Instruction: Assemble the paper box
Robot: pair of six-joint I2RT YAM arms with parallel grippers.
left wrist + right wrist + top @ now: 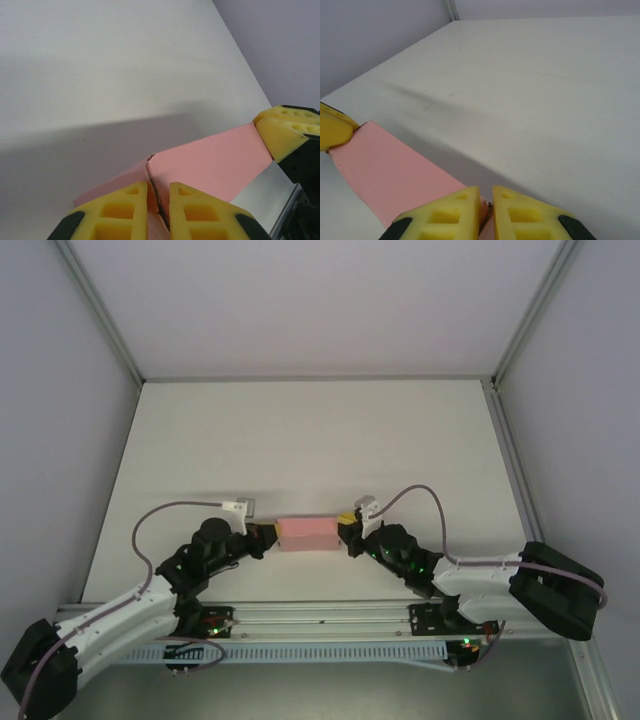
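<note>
– So, what are the hands doing?

– The left gripper (262, 537) has its yellow pads (120, 210) nearly together, clamped on a thin edge of pink card at the 9 o'clock end of the paper box (305, 533). The right gripper (348, 533) mirrors it at the 3 o'clock end, with its pads also pinched on card.

– And where is the box?

– From above, it lies lengthwise between the two grippers, towards the 6 o'clock edge of the white table (300, 440) and just ahead of the arm bases. I cannot tell whether it rests on the surface or hangs slightly above it.

– What would doing this step well take?

– My judgement is that both ends are being held to square up or close the end flaps. The two wrists should stay level and move by equal amounts. Pulling apart could tear such thin card, and pushing together could bow the long face. The grip should be firm but land on a fold line, not mid-panel.

– Describe the box itself.

– It is plain pink, matte and unprinted, and from above it reads as a long, narrow, shallow rectangle. In the left wrist view one broad flat face runs off towards 2 o'clock to the other gripper. A second face folds away towards 8 o'clock. Where they meet, just above the pads, the corner looks slightly ragged and not fully closed.
</note>
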